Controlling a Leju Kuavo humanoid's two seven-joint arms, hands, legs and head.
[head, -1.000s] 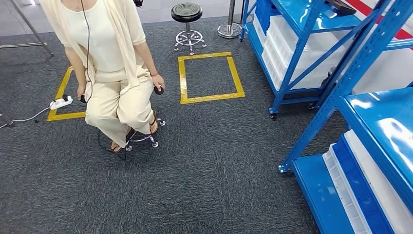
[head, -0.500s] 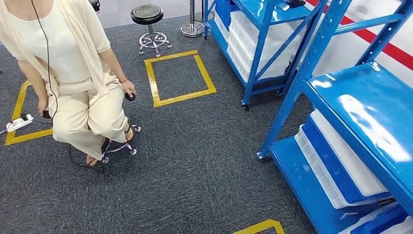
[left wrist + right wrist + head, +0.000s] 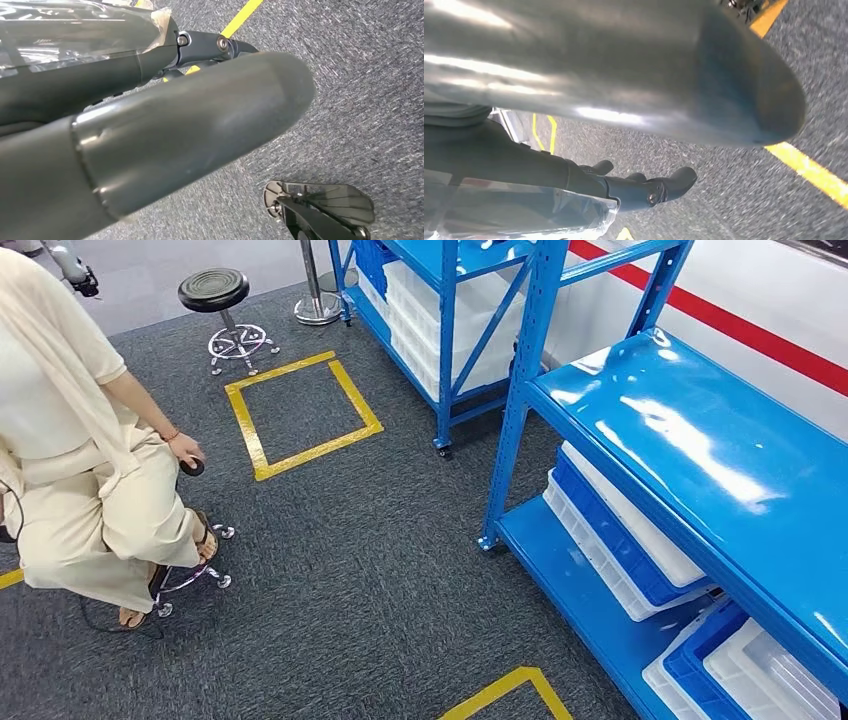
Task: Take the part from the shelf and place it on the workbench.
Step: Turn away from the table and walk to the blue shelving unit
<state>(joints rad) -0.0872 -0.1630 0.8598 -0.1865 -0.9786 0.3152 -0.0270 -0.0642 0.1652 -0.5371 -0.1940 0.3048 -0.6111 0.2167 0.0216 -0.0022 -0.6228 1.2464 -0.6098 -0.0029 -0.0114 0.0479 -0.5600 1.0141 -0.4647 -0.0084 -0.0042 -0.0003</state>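
Observation:
A blue metal shelf (image 3: 700,450) stands at the right in the head view, its upper board bare and glossy. White and blue plastic bins (image 3: 620,540) sit on its lower board, and I cannot tell a part among them. My left hand (image 3: 150,115) hangs over the grey carpet, its dark fingers (image 3: 220,45) stretched out with nothing in them. My right hand (image 3: 599,100) hangs the same way, its dark fingers (image 3: 664,187) slightly bent and holding nothing.
A person (image 3: 80,470) sits on a wheeled stool at the left, holding a small dark object. Farther back are a black stool (image 3: 215,290), a yellow taped square (image 3: 300,410) and a second blue shelf (image 3: 440,300) with white bins. Yellow tape (image 3: 500,690) marks the carpet near me.
The camera has turned to the right: the person and the taped square slid left, and the near shelf now takes up the right side. Nothing was picked up.

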